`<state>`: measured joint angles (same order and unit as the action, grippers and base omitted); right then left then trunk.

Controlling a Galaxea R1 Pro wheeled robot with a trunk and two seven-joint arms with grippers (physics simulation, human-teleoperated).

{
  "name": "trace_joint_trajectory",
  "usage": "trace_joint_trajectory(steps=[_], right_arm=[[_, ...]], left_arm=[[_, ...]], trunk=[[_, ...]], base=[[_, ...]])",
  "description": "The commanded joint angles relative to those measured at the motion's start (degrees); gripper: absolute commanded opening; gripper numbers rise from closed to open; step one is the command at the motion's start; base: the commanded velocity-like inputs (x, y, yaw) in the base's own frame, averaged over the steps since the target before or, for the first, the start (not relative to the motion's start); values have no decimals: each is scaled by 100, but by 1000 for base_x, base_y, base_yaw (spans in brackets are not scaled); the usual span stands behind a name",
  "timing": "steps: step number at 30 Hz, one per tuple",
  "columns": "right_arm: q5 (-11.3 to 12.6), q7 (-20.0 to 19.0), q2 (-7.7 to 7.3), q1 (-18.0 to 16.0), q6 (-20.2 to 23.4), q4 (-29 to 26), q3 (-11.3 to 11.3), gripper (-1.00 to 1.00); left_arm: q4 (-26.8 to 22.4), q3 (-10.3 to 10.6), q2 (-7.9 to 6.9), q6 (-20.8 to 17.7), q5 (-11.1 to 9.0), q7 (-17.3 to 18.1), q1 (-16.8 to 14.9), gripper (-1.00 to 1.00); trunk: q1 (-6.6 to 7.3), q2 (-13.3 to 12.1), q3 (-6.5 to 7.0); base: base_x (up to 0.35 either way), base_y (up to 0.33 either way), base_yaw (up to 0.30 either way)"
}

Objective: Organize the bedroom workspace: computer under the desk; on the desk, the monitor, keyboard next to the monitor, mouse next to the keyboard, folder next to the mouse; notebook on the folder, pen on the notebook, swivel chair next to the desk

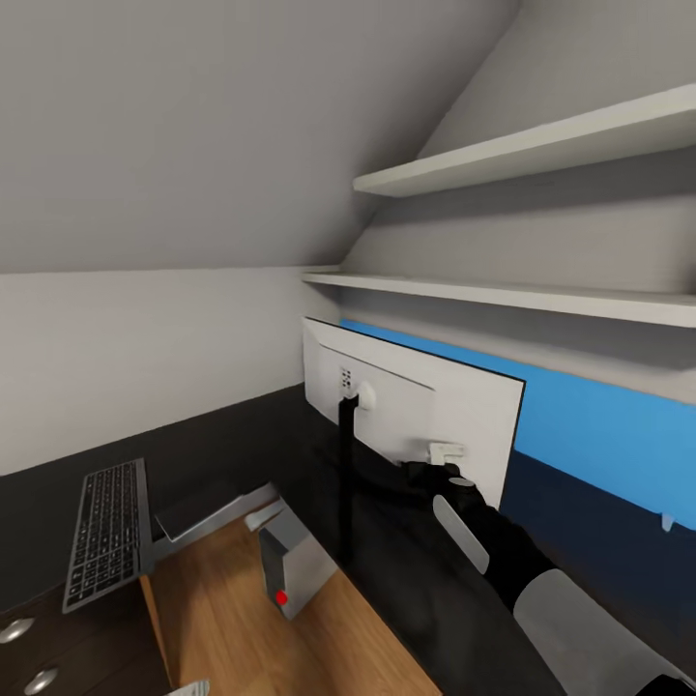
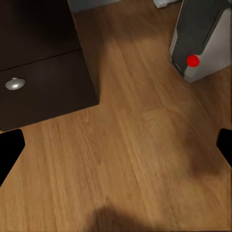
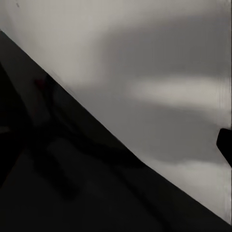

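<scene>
right gripper (image 1: 447, 464) sits at the monitor (image 1: 454, 406) mid-frame, can't tell if it's clamped, probably steadying it upright on the desk (image 1: 580, 541). left gripper (image 2: 116, 140) gapes over bare floor; computer (image 1: 295, 565) lower-center, keyboard (image 1: 106, 532) lower left.

The right gripper's (image 1: 447, 454) fingertips are being hidden against the monitor's (image 1: 464, 406) white back; the jaw gap cannot be judged. The monitor's screen side is being kept out of sight. The computer (image 2: 200, 41) is being shown wholly inside the frame.
</scene>
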<state>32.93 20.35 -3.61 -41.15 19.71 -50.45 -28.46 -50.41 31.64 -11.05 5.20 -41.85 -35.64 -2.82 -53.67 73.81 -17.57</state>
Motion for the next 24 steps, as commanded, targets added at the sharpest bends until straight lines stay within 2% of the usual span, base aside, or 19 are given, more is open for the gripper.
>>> trace_joint_trajectory(steps=[1,10,24], right_arm=[[38,56,-8,-7,16,-11,-28,100],[42,50,-8,-6,-99,74,-28,100],[30,40,-8,-5,-169,106,-36,100]], left_arm=[[22,40,-7,56,-57,-38,-8,100],[71,42,1,60,-52,-31,-8,100],[93,35,-9,60,-69,-38,-8,100]], trunk=[[0,5,-3],[0,5,23],[0,5,24]], base=[[0,0,-241],[0,0,-227],[0,7,-11]])
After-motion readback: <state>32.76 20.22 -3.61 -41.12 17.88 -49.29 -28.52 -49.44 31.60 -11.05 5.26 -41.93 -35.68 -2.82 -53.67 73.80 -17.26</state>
